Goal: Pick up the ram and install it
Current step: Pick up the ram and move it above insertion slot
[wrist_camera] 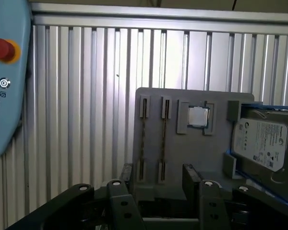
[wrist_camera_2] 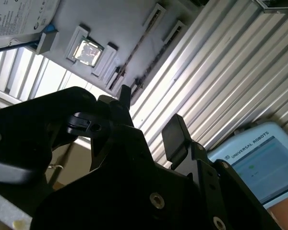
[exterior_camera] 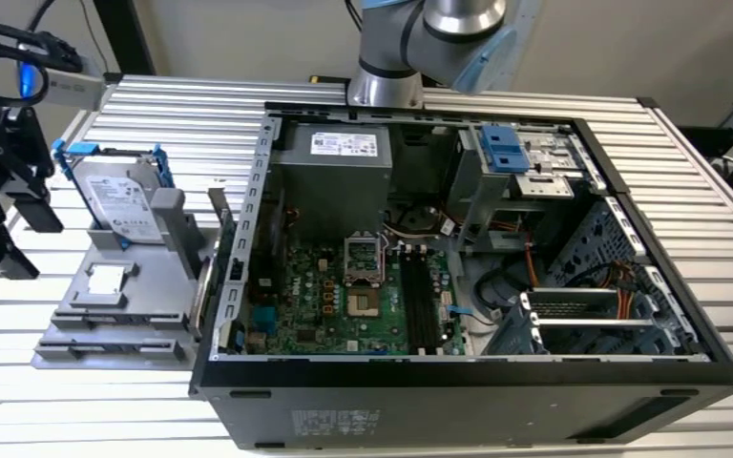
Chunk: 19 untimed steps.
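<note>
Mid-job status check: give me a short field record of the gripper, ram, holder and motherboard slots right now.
gripper: open, empty, near the gray holder, not touching it
ram: two thin strips on edge in the holder's slots, apparently the sticks; ungripped
gray holder: on the slatted table, beside the case at the exterior view's left
motherboard slots: black, look empty
also on holder: processor chip, hard drive

Spread-fingered gripper (wrist_camera: 158,181) hovers at the grey holder's (wrist_camera: 216,158) edge by two ram sticks (wrist_camera: 143,139) standing edgewise; processor (wrist_camera: 198,116) and hard drive (wrist_camera: 261,143) sit alongside.
</note>
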Motion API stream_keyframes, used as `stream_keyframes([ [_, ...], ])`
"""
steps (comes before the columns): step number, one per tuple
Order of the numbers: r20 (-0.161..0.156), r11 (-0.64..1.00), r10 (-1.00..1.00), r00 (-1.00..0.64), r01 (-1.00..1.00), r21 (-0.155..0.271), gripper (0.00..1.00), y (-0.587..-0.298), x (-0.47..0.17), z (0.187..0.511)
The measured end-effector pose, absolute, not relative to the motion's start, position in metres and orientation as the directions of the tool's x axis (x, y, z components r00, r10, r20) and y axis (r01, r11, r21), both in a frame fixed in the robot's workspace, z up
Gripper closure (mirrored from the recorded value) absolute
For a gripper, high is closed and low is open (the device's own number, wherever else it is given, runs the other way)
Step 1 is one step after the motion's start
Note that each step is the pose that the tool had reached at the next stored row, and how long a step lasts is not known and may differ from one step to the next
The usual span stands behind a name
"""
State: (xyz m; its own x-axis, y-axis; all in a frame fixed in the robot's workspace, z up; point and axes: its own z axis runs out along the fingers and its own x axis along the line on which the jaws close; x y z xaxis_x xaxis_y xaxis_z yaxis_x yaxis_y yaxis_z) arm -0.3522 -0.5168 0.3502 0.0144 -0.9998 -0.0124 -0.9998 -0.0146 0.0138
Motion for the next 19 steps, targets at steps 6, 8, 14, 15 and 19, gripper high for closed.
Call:
stream_keyframes([
  [6, -0.012, -0.006, -1.0, 0.005, -1.0, 0.014, 0.0, -0.516, -0.352, 0.344],
  [8, -0.012, -0.005, -1.0, 0.005, -1.0, 0.014, 0.0, -0.516, -0.352, 0.342],
  [14, -0.012, -0.004, -1.0, 0.003, -1.0, 0.014, 0.0, -0.515, -0.351, 0.337],
  [15, -0.012, -0.003, -1.0, 0.003, -1.0, 0.014, 0.0, -0.515, -0.351, 0.335],
  [19, -0.012, -0.003, -1.0, 0.003, -1.0, 0.014, 0.0, -0.515, -0.35, 0.331],
])
